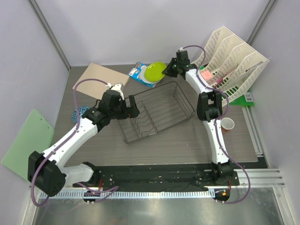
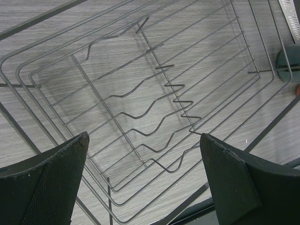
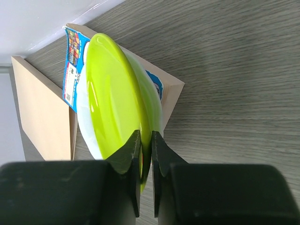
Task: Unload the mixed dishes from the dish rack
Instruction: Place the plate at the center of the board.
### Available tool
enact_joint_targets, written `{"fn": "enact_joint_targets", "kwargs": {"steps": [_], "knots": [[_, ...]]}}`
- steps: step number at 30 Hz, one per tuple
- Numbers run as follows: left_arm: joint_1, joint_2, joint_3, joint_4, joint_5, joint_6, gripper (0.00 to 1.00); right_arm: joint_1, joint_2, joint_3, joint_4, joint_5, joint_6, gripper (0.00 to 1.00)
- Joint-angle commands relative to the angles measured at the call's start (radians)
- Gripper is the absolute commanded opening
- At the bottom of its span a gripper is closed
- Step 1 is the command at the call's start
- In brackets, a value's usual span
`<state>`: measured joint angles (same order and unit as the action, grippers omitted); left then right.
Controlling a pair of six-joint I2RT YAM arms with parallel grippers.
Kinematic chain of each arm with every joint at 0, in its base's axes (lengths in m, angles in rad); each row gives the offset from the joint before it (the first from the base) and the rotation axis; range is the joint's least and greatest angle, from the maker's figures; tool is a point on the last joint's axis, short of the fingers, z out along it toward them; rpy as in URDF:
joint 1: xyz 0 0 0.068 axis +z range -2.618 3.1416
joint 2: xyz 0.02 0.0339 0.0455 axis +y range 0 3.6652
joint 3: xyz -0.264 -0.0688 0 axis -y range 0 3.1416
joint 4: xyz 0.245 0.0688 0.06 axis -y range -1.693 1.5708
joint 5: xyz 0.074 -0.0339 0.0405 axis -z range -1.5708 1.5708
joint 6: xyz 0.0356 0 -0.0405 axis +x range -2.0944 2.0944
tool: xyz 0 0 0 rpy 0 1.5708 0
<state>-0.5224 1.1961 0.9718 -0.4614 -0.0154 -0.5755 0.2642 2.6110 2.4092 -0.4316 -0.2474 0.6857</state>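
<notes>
Beyond the rack (image 1: 159, 110), our right gripper (image 3: 146, 136) clamps the green plate (image 3: 112, 93) by its rim, leftward atop the white plate (image 3: 85, 123).

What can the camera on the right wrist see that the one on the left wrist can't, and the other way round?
Only the right wrist view: the right gripper closed on the rim of a lime-green plate, with a white plate right behind it, then a blue packet and brown cardboard. Only the left wrist view: the wire dish rack with its zigzag prongs, seen between the wide-open fingers of the left gripper; no dishes show in that part. Both: the grey wood-grain table.
</notes>
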Motion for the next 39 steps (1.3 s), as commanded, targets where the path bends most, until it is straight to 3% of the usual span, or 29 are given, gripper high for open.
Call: {"fn": "enact_joint_targets", "kwargs": {"steps": [1,6,14,16,17,20,26,30,39], "knots": [[0.002,0.002,-0.004,0.038,0.035,-0.007,1.0,0.024,-0.043,0.05,-0.01,-0.012,-0.031,0.06],[0.001,0.002,-0.007,0.036,0.035,-0.007,1.0,0.032,-0.028,0.073,0.0,-0.047,-0.009,0.01],[0.001,0.0,-0.007,0.038,0.034,-0.007,1.0,0.037,-0.016,0.084,0.031,-0.09,0.02,0.02],[0.001,0.0,-0.007,0.038,0.034,-0.006,1.0,0.038,-0.012,0.077,0.031,-0.089,0.017,0.1],[0.001,0.0,-0.007,0.035,0.032,-0.006,1.0,0.038,-0.012,0.074,0.031,-0.087,0.018,0.22],[0.001,0.002,-0.007,0.035,0.032,-0.004,1.0,0.037,-0.012,0.068,0.03,-0.081,0.008,0.34],[0.001,-0.001,-0.007,0.033,0.031,-0.003,1.0,0.036,-0.014,0.071,0.004,-0.05,-0.021,0.49],[0.001,0.0,-0.005,0.032,0.029,-0.001,1.0,0.035,-0.025,0.074,-0.035,0.008,-0.063,0.55],[0.001,0.013,-0.002,0.033,0.034,0.0,1.0,0.03,-0.048,0.077,-0.113,0.117,-0.156,0.56]]}}
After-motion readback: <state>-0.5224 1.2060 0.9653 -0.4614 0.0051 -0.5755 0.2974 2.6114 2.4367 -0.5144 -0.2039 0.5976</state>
